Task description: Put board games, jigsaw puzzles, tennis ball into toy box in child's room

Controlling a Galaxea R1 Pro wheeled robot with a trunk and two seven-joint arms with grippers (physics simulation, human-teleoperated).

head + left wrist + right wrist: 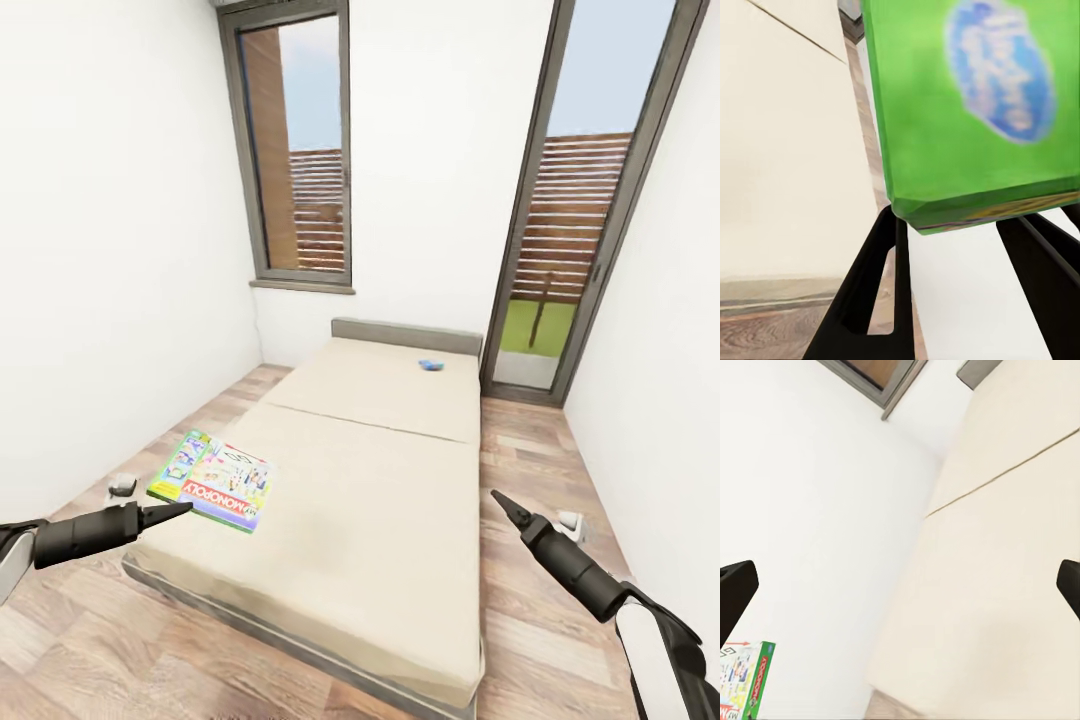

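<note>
White walls and plank floor (pixel 560 450), bed (pixel 380 500) dead ahead, cream mattress in two panels with a seam. Going left to right: my left end effector (pixel 178 512) sits at the bed's near left corner, tip touching the edge of the Monopoly box (pixel 212 480), which looks lifted off the mattress and tilted. Left wrist view has the green box (pixel 967 112) down between my two dark fingers (pixel 874 292), corner reaching into the gap, so I judge I'm closed on that edge, grip near one corner. Big flat cardboard box, light and stiff, but held by one edge it will likely sag and swing; printed surface probably slick, so a deeper bite nearer mid-edge would be safer. Further back on the far panel, near the headboard (pixel 405 335), lies the small blue game (pixel 431 365), flat on the mattress, well apart from both arms. Right end effector (pixel 512 508) hovers over the bed's right edge, empty; right wrist view shows its fingertips (pixel 735 585) spread wide. Toy box not here.
</note>
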